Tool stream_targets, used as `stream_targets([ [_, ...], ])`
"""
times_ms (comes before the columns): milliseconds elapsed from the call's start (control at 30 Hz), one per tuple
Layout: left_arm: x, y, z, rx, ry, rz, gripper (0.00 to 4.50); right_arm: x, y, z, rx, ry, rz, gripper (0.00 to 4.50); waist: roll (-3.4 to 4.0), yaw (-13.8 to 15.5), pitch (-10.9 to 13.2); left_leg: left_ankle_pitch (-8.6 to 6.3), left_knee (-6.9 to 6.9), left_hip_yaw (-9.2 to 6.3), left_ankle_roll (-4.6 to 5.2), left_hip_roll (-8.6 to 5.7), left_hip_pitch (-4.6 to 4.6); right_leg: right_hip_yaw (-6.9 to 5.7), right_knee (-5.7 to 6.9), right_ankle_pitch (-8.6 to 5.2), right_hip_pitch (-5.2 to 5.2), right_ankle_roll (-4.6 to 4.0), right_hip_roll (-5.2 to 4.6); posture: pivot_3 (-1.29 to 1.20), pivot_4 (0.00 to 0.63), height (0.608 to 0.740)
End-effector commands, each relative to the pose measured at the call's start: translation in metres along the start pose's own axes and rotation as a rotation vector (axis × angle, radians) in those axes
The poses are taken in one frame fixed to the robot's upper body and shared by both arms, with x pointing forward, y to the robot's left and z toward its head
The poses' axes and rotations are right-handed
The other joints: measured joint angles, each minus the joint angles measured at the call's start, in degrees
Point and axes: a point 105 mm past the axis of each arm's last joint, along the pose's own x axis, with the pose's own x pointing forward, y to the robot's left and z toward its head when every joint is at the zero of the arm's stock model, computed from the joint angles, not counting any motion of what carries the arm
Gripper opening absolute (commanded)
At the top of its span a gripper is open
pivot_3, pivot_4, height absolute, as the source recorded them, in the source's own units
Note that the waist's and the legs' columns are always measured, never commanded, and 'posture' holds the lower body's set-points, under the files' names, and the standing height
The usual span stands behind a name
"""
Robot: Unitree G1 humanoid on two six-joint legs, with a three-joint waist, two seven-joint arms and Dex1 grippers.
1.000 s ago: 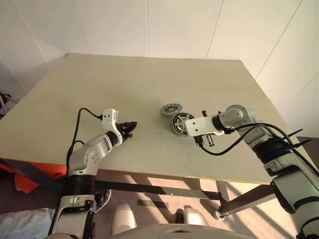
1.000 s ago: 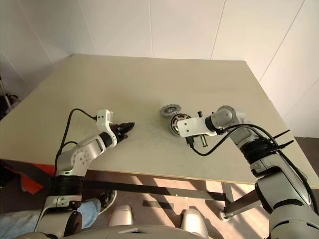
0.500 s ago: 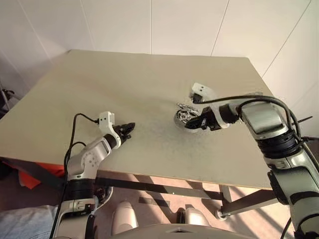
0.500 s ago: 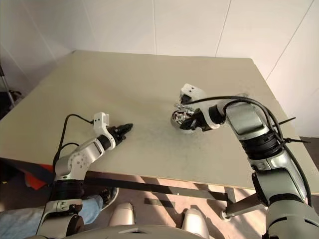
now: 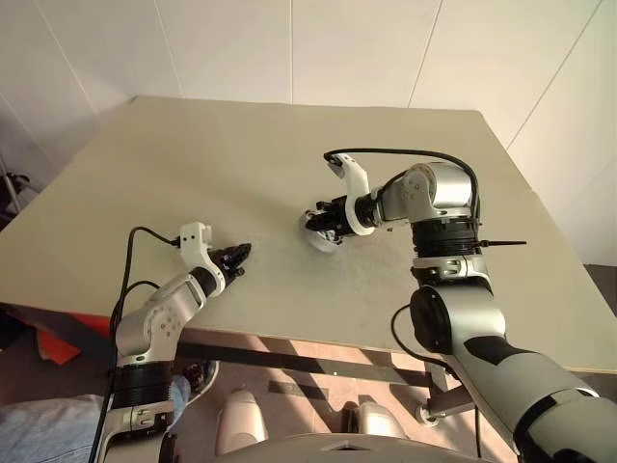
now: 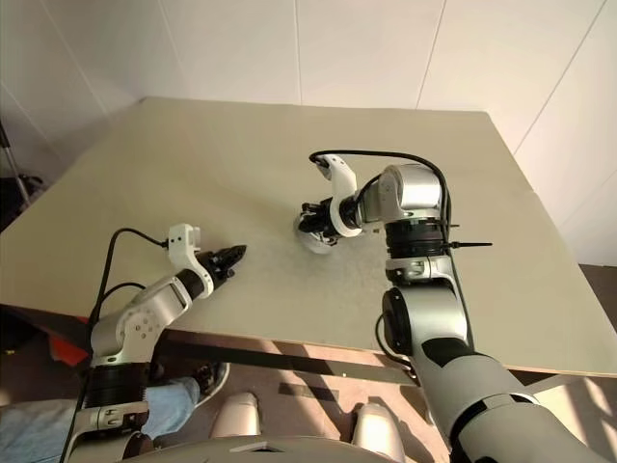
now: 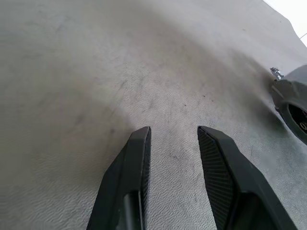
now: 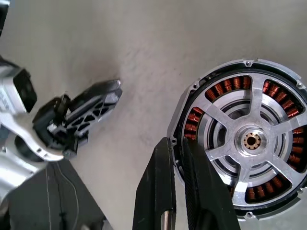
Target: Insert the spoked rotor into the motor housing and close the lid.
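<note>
A plain beige table (image 5: 193,154) under white wall panels carries the work. Nearest, at seven o'clock, the left gripper (image 5: 237,255) hovers part open and empty; toward centre, to its right, the right gripper (image 8: 178,158) pinches the rim of the motor housing (image 8: 247,143). Rigid, probably heavy metal, it seems best gripped by the rim, sparing the coils.

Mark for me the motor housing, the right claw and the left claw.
motor housing (image 8: 251,140): right wrist view, on its central hub.
right claw (image 8: 180,143): right wrist view, midway between the fingertips, at the housing's rim.
left claw (image 7: 172,130): left wrist view, midway between the fingertips, over the table.
</note>
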Motion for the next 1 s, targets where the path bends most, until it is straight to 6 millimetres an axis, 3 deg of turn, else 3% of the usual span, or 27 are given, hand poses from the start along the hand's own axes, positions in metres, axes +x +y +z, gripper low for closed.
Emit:
stream_targets([
  [33, -0.009, 0.004, 0.005, 0.010, -0.017, 0.031, 1.63, -0.003, 0.019, 0.020, 0.041, -0.071, 0.003, 0.02, 0.00, 0.0, 0.0, -0.01, -0.03, 0.00, -0.01, 0.00, -0.03, 0.00, -0.04, -0.01, 0.00, 0.02, 0.01, 0.00, 0.000, 0.740],
  [200, -0.013, 0.004, 0.004, 0.014, -0.016, 0.044, 1.63, 0.013, 0.019, 0.008, 0.116, -0.047, -0.055, 0.02, 0.01, 0.1, 0.0, 0.01, -0.25, -0.01, -0.07, -0.01, 0.07, -0.02, -0.08, -0.06, 0.01, 0.11, 0.03, 0.00, 0.000, 0.740],
  [300, -0.012, 0.003, 0.002, 0.020, -0.007, 0.047, 1.63, 0.016, 0.019, 0.009, 0.158, -0.075, -0.070, 0.89, 0.01, 0.3, 0.0, 0.02, -0.26, -0.01, -0.10, -0.04, 0.16, -0.02, -0.08, -0.09, 0.13, 0.16, 0.00, 0.00, 0.000, 0.740],
  [433, -0.010, 0.002, 0.001, 0.022, 0.002, 0.042, 1.63, 0.010, 0.028, 0.025, 0.191, -0.139, -0.038, 2.26, 0.03, 0.2, 0.0, 0.12, -0.25, -0.02, -0.26, -0.07, 0.21, 0.00, -0.01, -0.25, 0.14, 0.52, -0.02, 0.00, 0.000, 0.740],
  [600, 0.003, -0.010, 0.003, 0.042, 0.017, -0.014, 1.63, -0.015, 0.052, 0.054, 0.149, -0.257, 0.096, 2.26, 0.15, 0.1, 0.0, 0.15, -0.25, -0.04, -0.31, -0.06, 0.25, 0.02, 0.16, -0.27, 0.08, 0.56, 0.00, 0.00, 0.000, 0.740],
  [667, 0.009, -0.018, 0.009, 0.044, 0.013, -0.055, 1.63, -0.022, 0.041, 0.058, 0.170, -0.289, 0.083, 2.26, 0.10, 0.5, 0.0, 0.16, -0.25, -0.07, -0.31, -0.07, 0.22, 0.00, 0.15, -0.27, 0.13, 0.56, -0.01, 0.00, 0.000, 0.740],
  [767, 0.018, -0.035, 0.020, 0.032, 0.002, -0.138, 1.63, -0.031, 0.004, 0.056, 0.259, -0.351, 0.009, 2.26, 0.06, 0.7, -0.1, 0.15, -0.13, -0.10, -0.30, -0.08, 0.17, -0.01, 0.09, -0.18, 0.21, 0.43, -0.02, 0.00, 0.000, 0.740],
  [933, 0.035, -0.067, 0.036, 0.049, -0.002, -0.273, 1.63, -0.049, -0.063, 0.028, 0.454, -0.425, -0.135, 2.26, 0.05, 1.8, -0.1, 0.15, 0.02, -0.10, -0.30, -0.12, 0.12, 0.01, 0.10, 0.10, 0.25, 0.45, -0.06, 0.00, 0.000, 0.740],
  [1000, 0.041, -0.073, 0.036, 0.064, 0.014, -0.298, 1.63, -0.053, -0.077, 0.017, 0.515, -0.443, -0.169, 2.26, 0.11, 1.8, -0.1, 0.16, 0.03, -0.10, -0.30, -0.12, 0.13, 0.02, 0.12, 0.13, 0.23, 0.48, -0.05, 0.00, 0.000, 0.740],
])
